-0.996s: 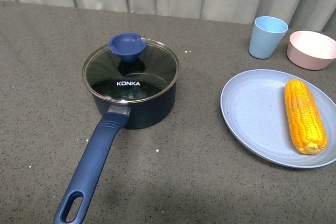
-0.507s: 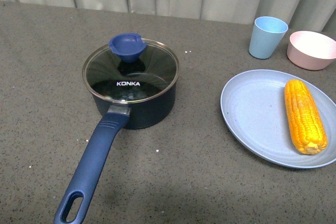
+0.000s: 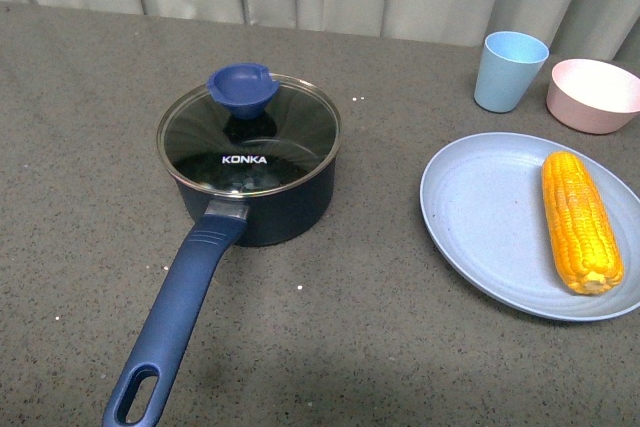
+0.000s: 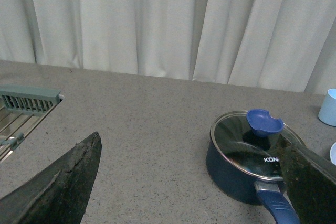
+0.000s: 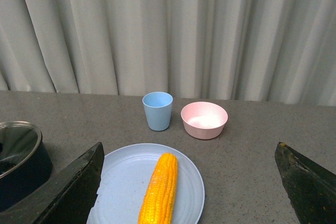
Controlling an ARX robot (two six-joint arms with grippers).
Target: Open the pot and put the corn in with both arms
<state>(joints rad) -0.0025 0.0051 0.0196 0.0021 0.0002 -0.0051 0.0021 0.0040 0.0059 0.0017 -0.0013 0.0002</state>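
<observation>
Plainly, the left pincer [image 4: 188,139] gapes wide and empty; the dark navy round saucepan [image 4: 231,174], its glass lid [image 4: 239,142] on, sits ahead toward one jaw. The right pincer [image 5: 189,145] gapes likewise, empty, the yellow-orange corn cob [image 5: 160,187] on a pale blue plate [image 5: 118,182] ahead between its jaws.

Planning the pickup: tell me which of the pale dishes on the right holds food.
The flat light-blue round plate: the yellow-orange corn cob lies on it. The light-blue cup and pink bowl behind it look empty.
</observation>
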